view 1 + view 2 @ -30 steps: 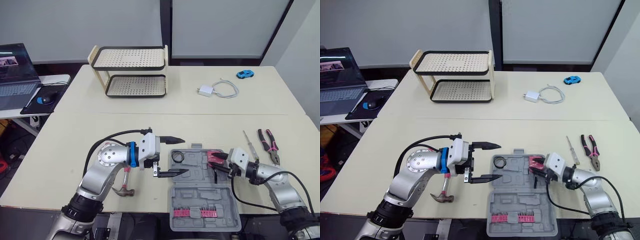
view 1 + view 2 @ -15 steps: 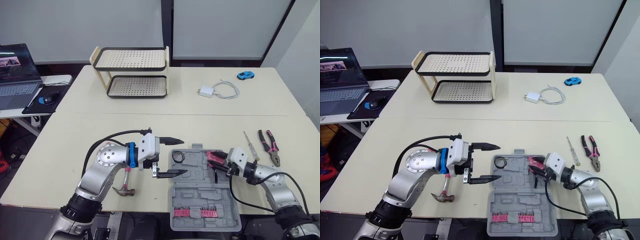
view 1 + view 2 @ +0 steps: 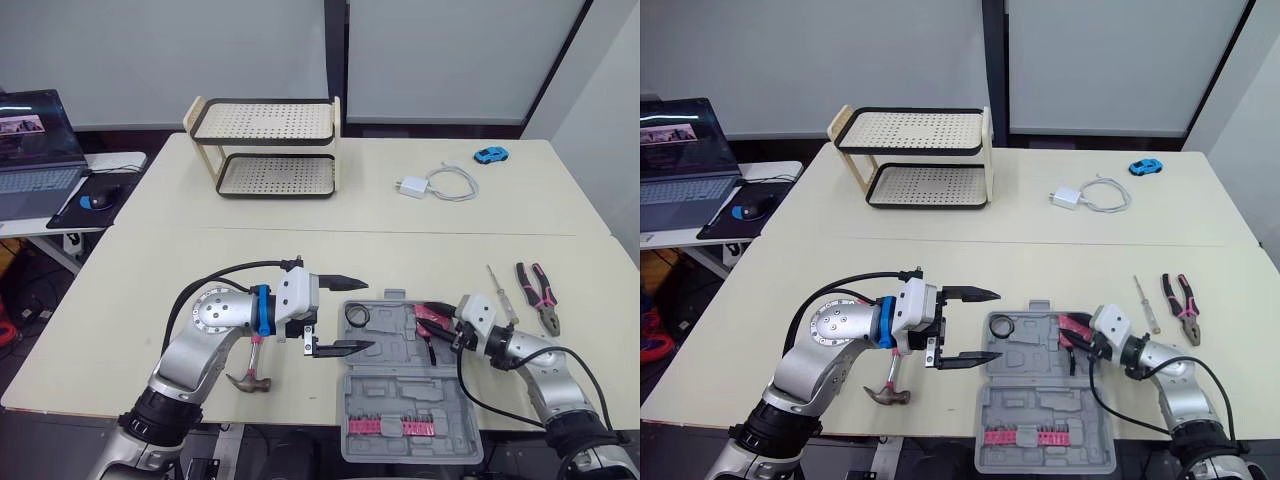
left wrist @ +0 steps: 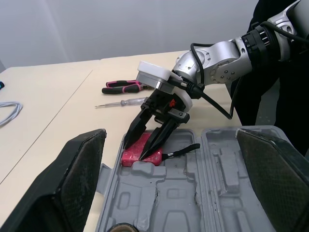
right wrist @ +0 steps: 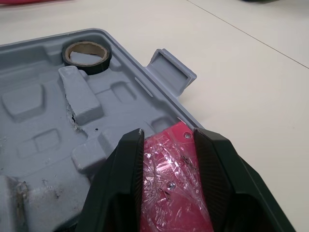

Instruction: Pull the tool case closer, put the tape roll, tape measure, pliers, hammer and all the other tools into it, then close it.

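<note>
The grey tool case [image 3: 400,385] lies open at the table's front edge. A black tape roll [image 3: 355,314] sits in its far left pocket. The pink tape measure [image 3: 428,316] rests in the far right pocket, and my right gripper [image 3: 436,324] is shut on it, fingers [image 5: 129,164] pressing both sides. My left gripper [image 3: 370,311] hovers open over the case's left edge by the tape roll. The hammer [image 3: 250,368] lies under my left forearm. Pliers [image 3: 537,290] and a screwdriver [image 3: 499,289] lie right of the case.
A two-tier rack [image 3: 265,145] stands at the back left. A white charger with cable [image 3: 438,182] and a blue toy car [image 3: 489,152] lie at the back right. A laptop [image 3: 35,140] sits on a side desk to the left. The case lid holds pink bits [image 3: 390,427].
The whole picture has shifted down slightly. My right gripper stays on the tape measure in the case, its forearm drawn in a little. The left arm has not moved.
</note>
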